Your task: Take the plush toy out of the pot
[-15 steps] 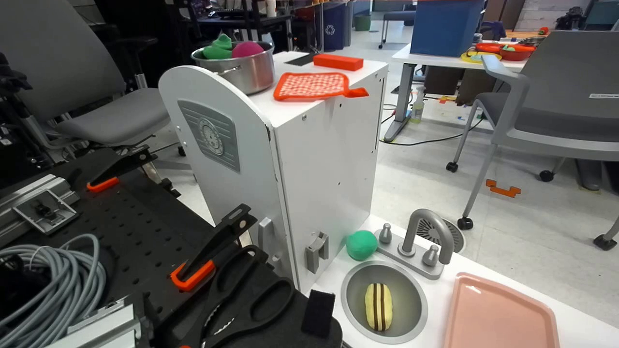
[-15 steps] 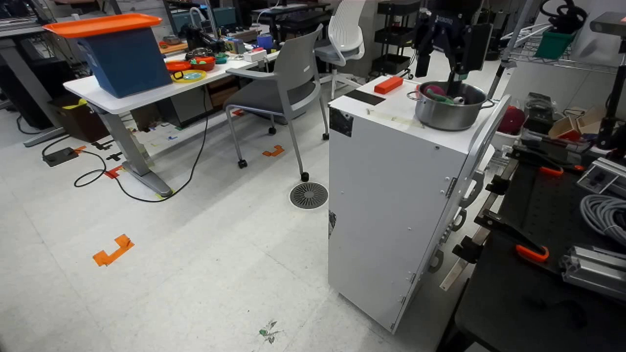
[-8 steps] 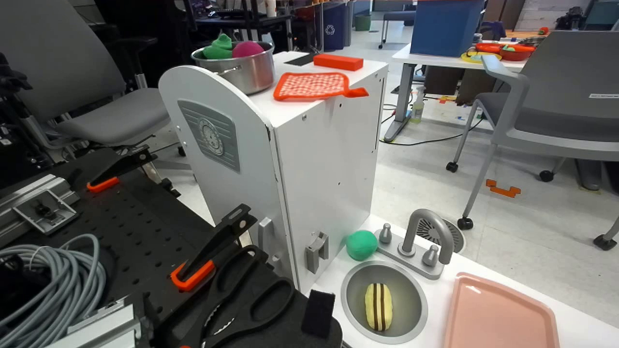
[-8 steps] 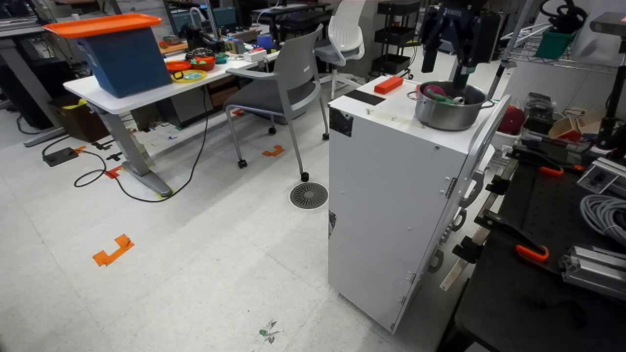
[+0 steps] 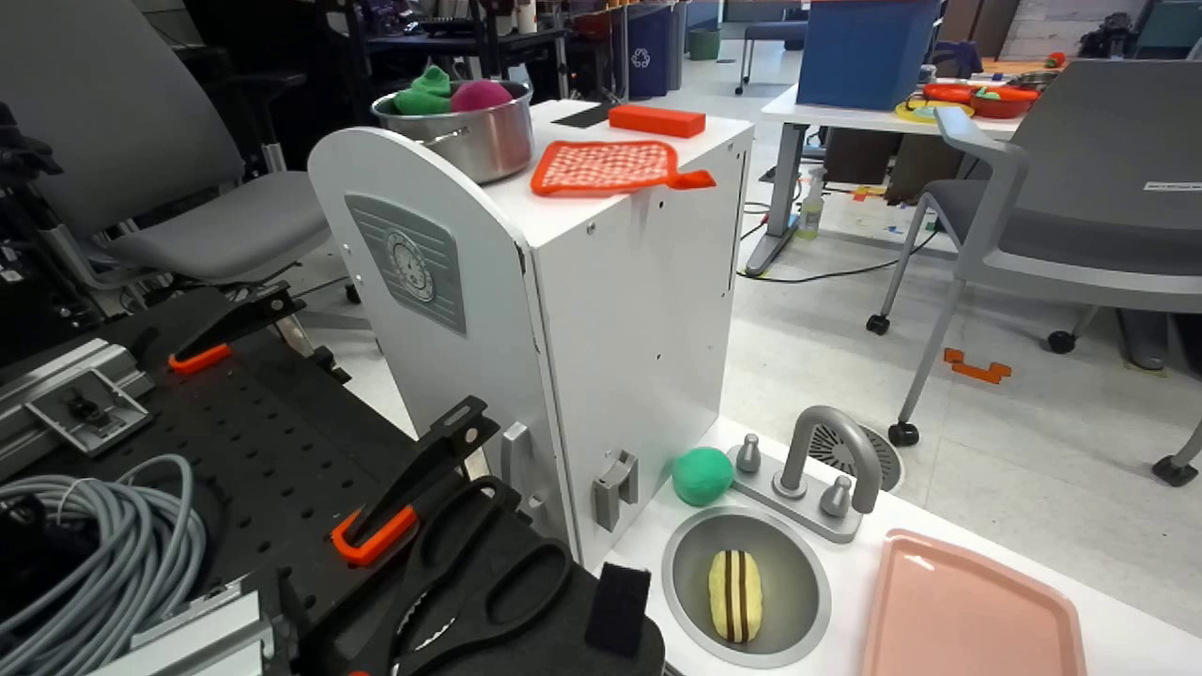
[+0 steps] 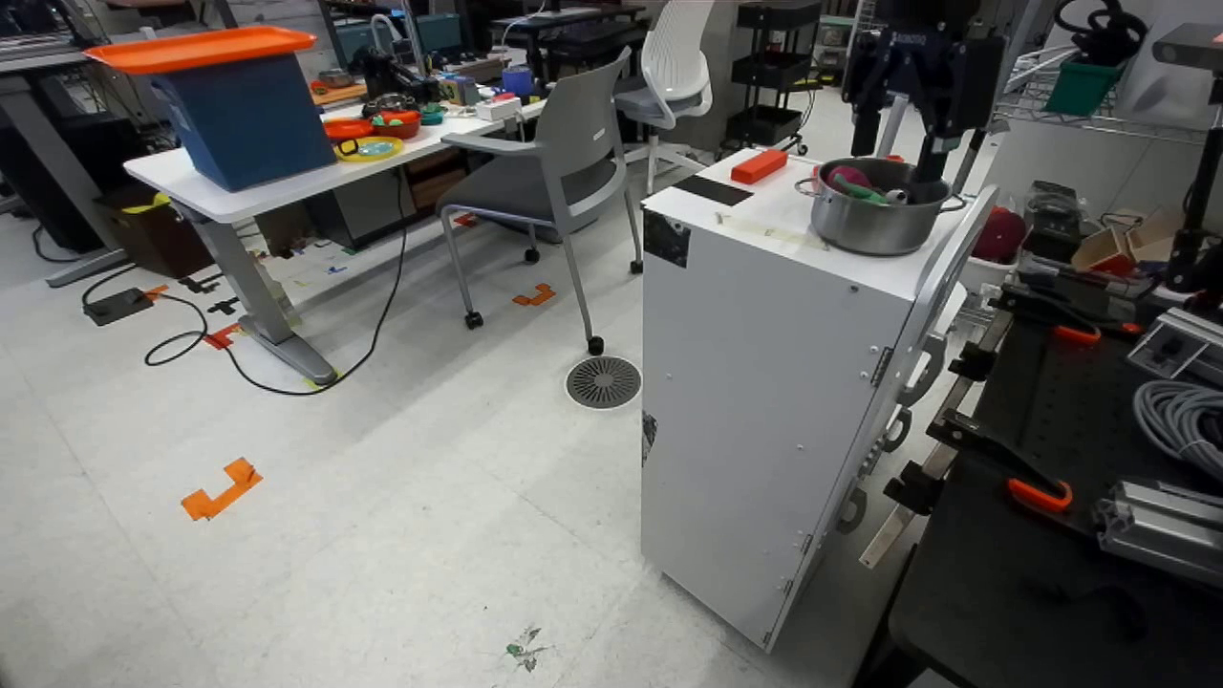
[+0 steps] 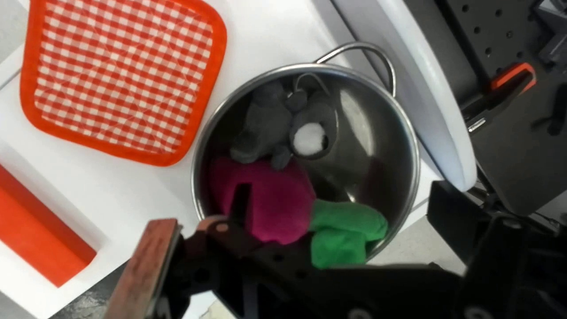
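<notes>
Inside pot (image 6: pixel 871 225), magenta-green plush toy (image 7: pixel 292 212); below spread end effector (image 6: pixel 895 166), gap between.

Beneath my gripper (image 6: pixel 896 162) I have a white cabinet (image 6: pixel 764 373). On its top, off to one side of the gripper, my wrist view shows a red-checked potholder (image 7: pixel 124 75) and a red-orange block (image 7: pixel 40 232). Well below the gripper, in an exterior view, I see a green ball (image 5: pixel 702 476) beside a sink basin (image 5: pixel 792 587), a striped yellow piece (image 5: pixel 735 596) in that basin, and a pink tray (image 5: pixel 972 610).
</notes>
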Controlling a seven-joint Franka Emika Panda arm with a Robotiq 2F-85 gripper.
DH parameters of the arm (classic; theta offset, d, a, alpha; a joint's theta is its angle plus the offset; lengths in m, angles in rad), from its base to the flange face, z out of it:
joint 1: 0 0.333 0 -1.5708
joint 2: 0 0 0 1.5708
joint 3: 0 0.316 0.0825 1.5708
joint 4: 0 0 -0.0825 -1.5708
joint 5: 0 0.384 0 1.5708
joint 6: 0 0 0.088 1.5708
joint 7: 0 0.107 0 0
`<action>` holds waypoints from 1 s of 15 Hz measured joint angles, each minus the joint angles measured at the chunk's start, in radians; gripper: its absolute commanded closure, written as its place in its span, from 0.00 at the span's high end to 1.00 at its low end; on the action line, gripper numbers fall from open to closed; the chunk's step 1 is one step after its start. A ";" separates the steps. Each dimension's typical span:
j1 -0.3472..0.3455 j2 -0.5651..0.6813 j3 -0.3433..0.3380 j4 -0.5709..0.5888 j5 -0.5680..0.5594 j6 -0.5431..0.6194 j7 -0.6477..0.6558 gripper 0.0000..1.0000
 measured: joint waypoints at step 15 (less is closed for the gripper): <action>0.001 -0.002 -0.002 -0.001 0.000 -0.004 -0.011 1.00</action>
